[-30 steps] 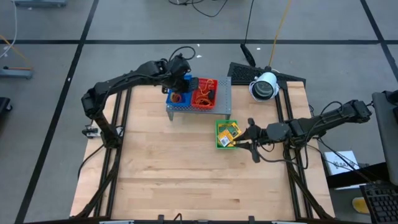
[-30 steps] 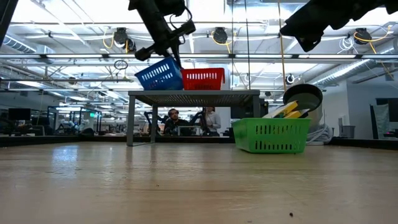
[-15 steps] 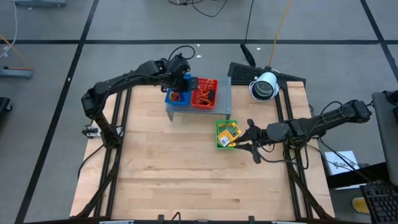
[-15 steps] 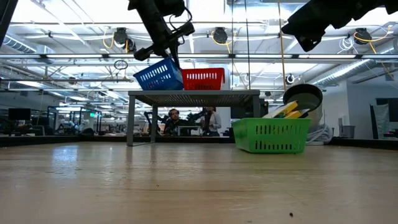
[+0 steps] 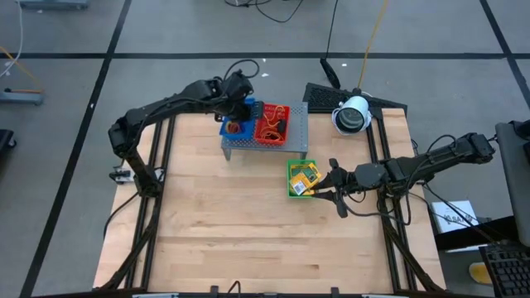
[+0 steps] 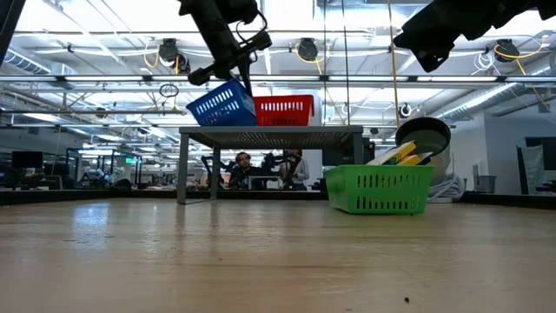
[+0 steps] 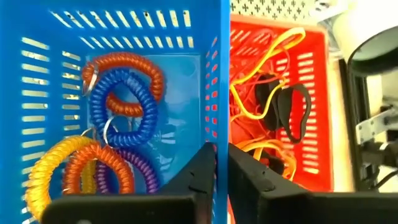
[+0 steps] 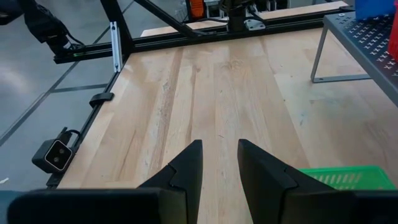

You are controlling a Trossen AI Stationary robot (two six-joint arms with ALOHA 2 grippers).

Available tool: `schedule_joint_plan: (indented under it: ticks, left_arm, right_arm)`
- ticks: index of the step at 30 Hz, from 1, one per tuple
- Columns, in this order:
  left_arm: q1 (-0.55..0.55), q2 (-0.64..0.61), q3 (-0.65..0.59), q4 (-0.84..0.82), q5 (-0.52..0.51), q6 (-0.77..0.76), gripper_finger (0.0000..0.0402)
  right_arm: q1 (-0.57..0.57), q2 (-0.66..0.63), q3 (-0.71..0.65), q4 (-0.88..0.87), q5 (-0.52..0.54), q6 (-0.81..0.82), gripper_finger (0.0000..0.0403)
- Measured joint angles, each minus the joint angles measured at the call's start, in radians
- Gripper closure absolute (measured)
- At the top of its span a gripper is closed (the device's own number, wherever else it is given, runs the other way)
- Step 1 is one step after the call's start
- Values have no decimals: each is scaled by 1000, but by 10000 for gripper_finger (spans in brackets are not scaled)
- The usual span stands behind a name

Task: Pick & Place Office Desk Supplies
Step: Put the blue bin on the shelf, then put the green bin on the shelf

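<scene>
My left gripper (image 5: 245, 112) is at the far side of the table, shut on the blue tray (image 5: 235, 126), which stands on the grey shelf (image 5: 298, 134) beside the red tray (image 5: 273, 124). The left wrist view shows blue, orange, purple and yellow coil rings (image 7: 118, 106) in the blue tray, and orange bands with black pieces (image 7: 273, 106) in the red tray. The green tray (image 5: 302, 178) rests with its bottom on the table and holds yellow-and-green packets (image 5: 305, 175). My right gripper (image 5: 325, 184) hovers open just right of it, touching nothing. My left gripper pinches the blue tray's side wall (image 7: 221, 112), the one next to the red tray, at its rim. One finger (image 7: 202, 171) is inside the tray and the other outside. The fingers come from above, pointing down. In the low view the tray (image 6: 221, 104) sits tilted on the shelf top (image 6: 269, 130).
The shelf stands on legs at the far middle of the table. A white round lamp-like object (image 5: 352, 114) and a black base sit at the far right corner. The near half of the wooden table (image 5: 240, 240) is bare. People sit in the room beyond (image 6: 243, 165).
</scene>
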Motion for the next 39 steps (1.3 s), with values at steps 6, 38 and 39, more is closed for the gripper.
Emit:
schedule_joint_plan:
  ticks: [6, 38, 39]
  left_arm:
    - [0, 0, 0, 62, -1, -79, 320]
    - [-381, 0, 0, 270, 161, 694, 256]
    - [-405, 0, 0, 271, 135, 721, 256]
  right_arm:
    - [0, 0, 0, 0, 0, 0, 312]
    - [20, 121, 124, -327, 5, -82, 312]
    - [17, 159, 140, -342, 6, -82, 312]
